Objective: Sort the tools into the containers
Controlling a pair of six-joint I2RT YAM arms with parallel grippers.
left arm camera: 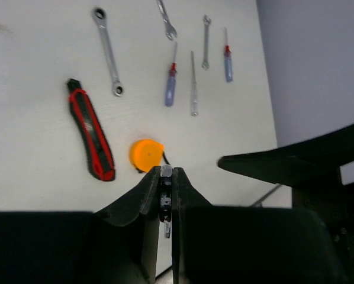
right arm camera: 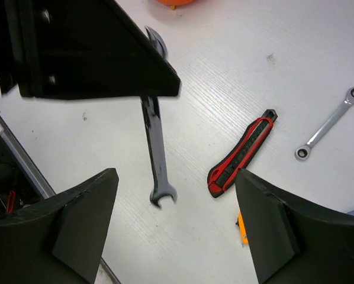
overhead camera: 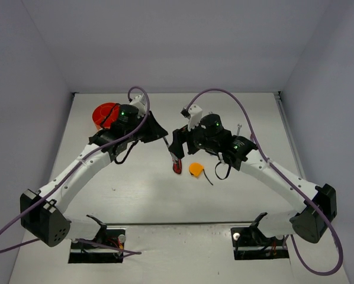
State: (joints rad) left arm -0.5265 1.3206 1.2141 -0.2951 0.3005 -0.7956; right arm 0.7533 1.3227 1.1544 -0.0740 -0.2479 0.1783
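**Top view:** L gripper (overhead camera: 164, 137) and R gripper (overhead camera: 178, 151) meet at frame centre, nearly tip to tip, w/ a thin wrench (overhead camera: 167, 145) betw. them. The orange-red tub (overhead camera: 106, 113) sits upper left, partly hidden behind the L arm. The tape measure (overhead camera: 196, 168) and red-black tool (overhead camera: 177, 167) lie on the table (overhead camera: 254, 118) just below the grippers.

**Left wrist:** L gripper (left arm camera: 166, 174) is pinched narrow on the silver shank of the wrench (left arm camera: 166, 198), at lower centre. Loose tools fill the upper half:
- ratchet wrench (left arm camera: 108, 50), upper left
- red-black tool (left arm camera: 91, 130), mid left
- tape measure (left arm camera: 145, 155), just above the fingertips
- blue-red screwdriver (left arm camera: 171, 83), upper centre, w/ more thin tools near it

**Right wrist:** R gripper (right arm camera: 176, 177) stands wide, one finger at each lower corner. The wrench (right arm camera: 156, 136) hangs in the gap and, as far as shows, touches neither finger. L gripper (right arm camera: 94, 53), the dark block upper left, covers the wrench's top part.

**Step:** prob. a hand-over of the wrench. L has it, R doesn't.

**Next move:**
- R should back off w/o knocking the shank.
- L then carries the wrench to the tub and sets it in a compartment. Can't tell which one, since the dividers aren't visible here.
- The wrench is long and gripped off-centre, so it may swing.
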